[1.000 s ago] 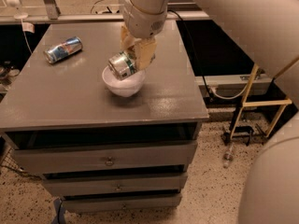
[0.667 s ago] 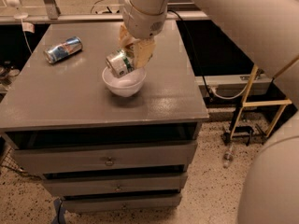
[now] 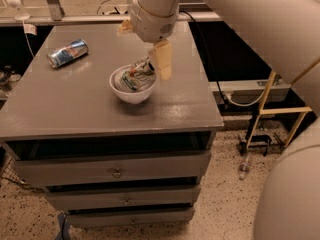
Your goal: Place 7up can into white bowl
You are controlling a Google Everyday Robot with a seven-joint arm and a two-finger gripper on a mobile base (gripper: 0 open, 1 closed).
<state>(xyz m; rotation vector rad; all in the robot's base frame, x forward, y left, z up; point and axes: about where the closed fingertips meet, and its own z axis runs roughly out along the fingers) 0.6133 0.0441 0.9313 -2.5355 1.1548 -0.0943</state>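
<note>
Silver 7up can with green-and-white label (image 3: 134, 78) lying inside round glossy white bowl (image 3: 131, 95) on grey desk (image 3: 75, 99) — release step looking complete. Gripper (image 3: 147, 59) hovering over bowl's right rim, fingers (image 3: 162, 60) standing apart. Next — lifting straight up without nudging bowl.

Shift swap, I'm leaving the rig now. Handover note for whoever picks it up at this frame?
Gripper: low over the right rim of the white bowl, close beside the 7up can. It has let go.
7up can: lying on its side inside the white bowl, on the grey cabinet top.
Done: can is in the bowl.
Left: lift the gripper clear.
Other: blue and silver can lies at back left, apart from the bowl.
</note>
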